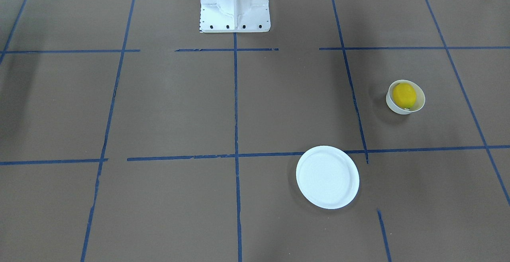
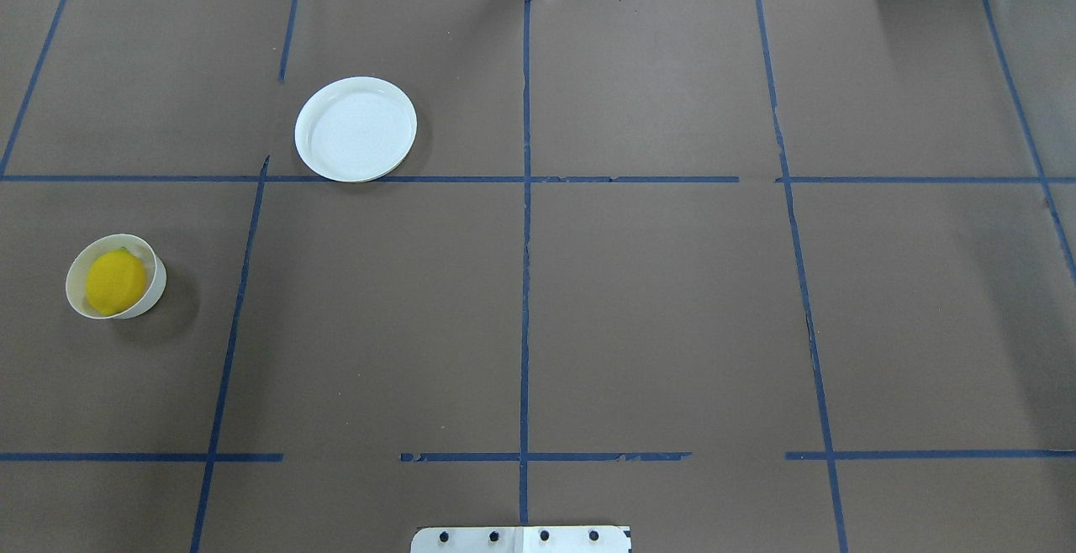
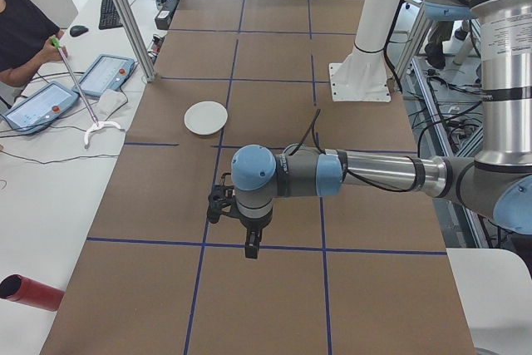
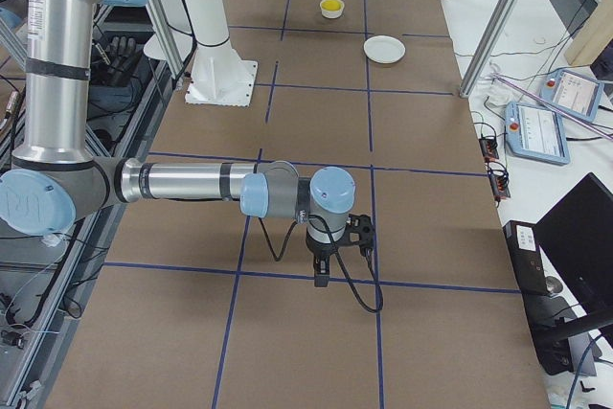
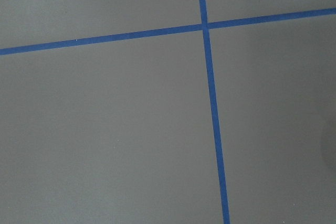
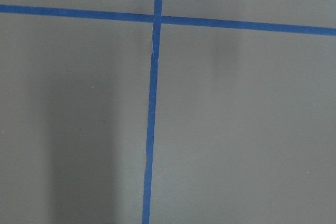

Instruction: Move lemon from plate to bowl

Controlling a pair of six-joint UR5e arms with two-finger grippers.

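Note:
The yellow lemon (image 1: 404, 95) lies inside the small deep white bowl (image 1: 392, 105), on the robot's left side of the table; the two also show in the overhead view, lemon (image 2: 116, 281) and bowl (image 2: 157, 282). The flat white plate (image 1: 327, 176) (image 2: 356, 128) is empty, farther from the robot. My left gripper (image 3: 249, 248) hangs above bare brown paper, fingers down. My right gripper (image 4: 321, 278) hangs the same way, far from the bowl (image 4: 331, 8) and plate (image 4: 384, 49). I cannot tell whether either gripper is open or shut. Both wrist views show only paper and blue tape.
The white robot base (image 1: 234, 7) stands at the table's robot-side edge. Blue tape lines grid the brown paper. Metal posts (image 3: 125, 14) stand along the operators' side. An operator's table holds tablets (image 3: 40, 106) and a red cylinder (image 3: 25, 291).

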